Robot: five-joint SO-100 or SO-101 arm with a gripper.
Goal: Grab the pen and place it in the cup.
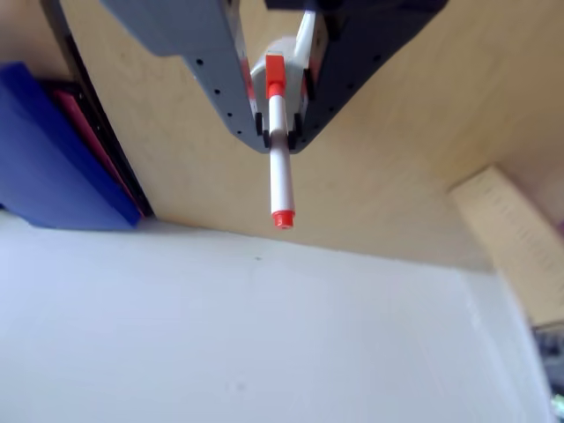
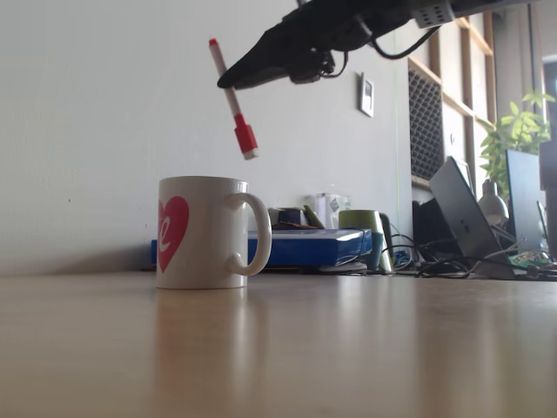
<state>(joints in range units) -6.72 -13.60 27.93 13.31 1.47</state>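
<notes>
The pen [image 1: 279, 167] is a slim white marker with a red cap and a red end plug. My gripper [image 1: 278, 134] is shut on its barrel, and the plug end sticks out past the fingertips. In the fixed view the pen [image 2: 231, 100] hangs tilted in the air, red cap down, held by the gripper [image 2: 228, 84] at the tip of the dark arm. The cup [image 2: 202, 232], a white mug with a red heart and a loop handle on its right, stands on the wooden table. The cap's tip hovers a little above the mug's rim, over its right side.
A blue flat box [image 2: 300, 246] lies behind the mug against the white wall. A green cup [image 2: 362, 228], a laptop [image 2: 466, 218], cables and a plant [image 2: 518, 139] crowd the back right. In the other view a blue and red object [image 1: 53, 150] sits at the table's left edge.
</notes>
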